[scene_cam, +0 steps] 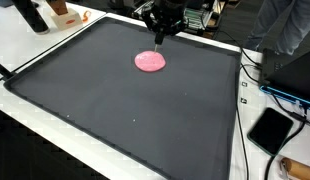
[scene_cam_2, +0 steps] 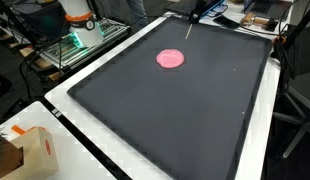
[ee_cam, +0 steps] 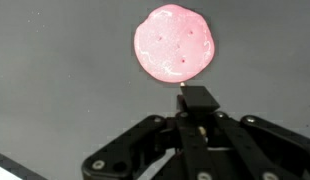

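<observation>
A flat, round pink blob (scene_cam: 150, 61) (scene_cam_2: 172, 58) lies on the far part of a big black mat (scene_cam: 115, 110) (scene_cam_2: 175, 120). In the wrist view the pink blob (ee_cam: 173, 42) fills the upper middle, with a few small dents in its surface. My gripper (scene_cam: 160, 40) (scene_cam_2: 187, 38) hangs just behind the blob's far edge, pointing down. Its fingertips (ee_cam: 198, 97) are nearly closed, a short way from the blob's rim and not touching it. A thin stick is pinched between them.
The mat lies on a white table with a raised rim. A black tablet-like device (scene_cam: 271, 130) and cables (scene_cam: 285, 95) sit off one side. A cardboard box (scene_cam_2: 30, 150) stands at a near corner. Clutter and equipment (scene_cam_2: 80, 20) crowd the far edge.
</observation>
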